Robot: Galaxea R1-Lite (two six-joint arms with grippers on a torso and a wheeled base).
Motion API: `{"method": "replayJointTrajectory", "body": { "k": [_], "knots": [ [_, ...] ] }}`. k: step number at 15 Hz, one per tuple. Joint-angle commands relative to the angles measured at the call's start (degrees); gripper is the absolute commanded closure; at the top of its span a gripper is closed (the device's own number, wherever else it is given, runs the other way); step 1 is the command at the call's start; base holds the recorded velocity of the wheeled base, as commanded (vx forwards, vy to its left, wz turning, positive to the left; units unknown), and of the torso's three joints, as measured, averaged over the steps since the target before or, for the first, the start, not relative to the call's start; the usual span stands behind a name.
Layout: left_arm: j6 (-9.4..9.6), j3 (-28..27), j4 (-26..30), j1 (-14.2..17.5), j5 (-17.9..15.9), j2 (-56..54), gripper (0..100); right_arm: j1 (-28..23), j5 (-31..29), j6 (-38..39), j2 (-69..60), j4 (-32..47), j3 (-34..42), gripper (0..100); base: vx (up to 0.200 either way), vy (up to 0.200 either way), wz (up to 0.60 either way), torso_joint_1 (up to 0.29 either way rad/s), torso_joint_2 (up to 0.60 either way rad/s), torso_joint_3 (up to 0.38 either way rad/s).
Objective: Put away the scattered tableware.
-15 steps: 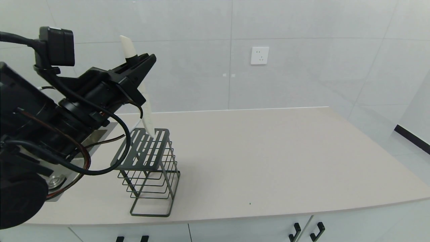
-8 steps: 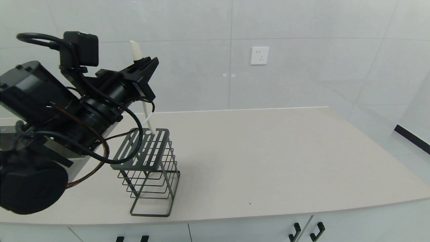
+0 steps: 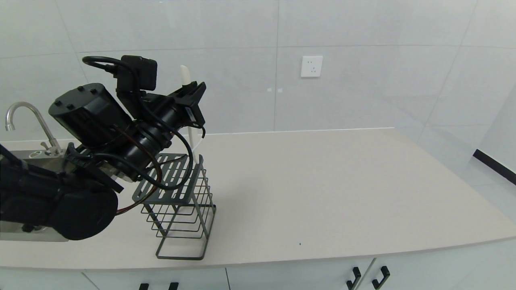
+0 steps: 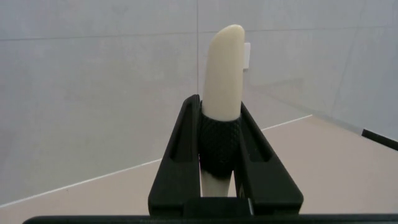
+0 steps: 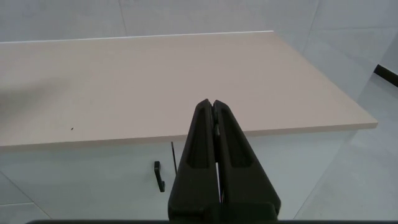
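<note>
Left end effector point(image 3: 193, 98) farther right now, cream round-tipped utensil point(image 3: 185, 75) upright

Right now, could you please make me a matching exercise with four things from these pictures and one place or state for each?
Things:
1. long cream-white utensil
2. dark metal wire rack
3. right hand
4. curved steel faucet

Places or states:
A. standing on the beige countertop
B. shut, holding nothing
C. at the countertop's left end
D. clamped in the left hand

Pairs: 1-D, 2-A, 3-B, 4-C
</note>
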Motion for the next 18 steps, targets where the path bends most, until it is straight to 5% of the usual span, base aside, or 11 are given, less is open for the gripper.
{"method": "replayJointTrajectory", "body": {
  "k": [1, 18],
  "knots": [
    [0.19, -0.6, 0.0, -0.1, 0.3, 1.1, 100, 0.0, 0.0, 0.0, 0.1, 0.0, 0.0, 100, 0.000, 0.000, 0.00, 0.000, 0.00, 0.000],
    [0.19, 3.6, -0.8, 1.6, 0.0, -0.2, 100, 0.0, 0.0, 0.0, 0.1, 0.0, 0.0, 100, 0.000, 0.000, 0.00, 0.000, 0.00, 0.000]
  ]
}}
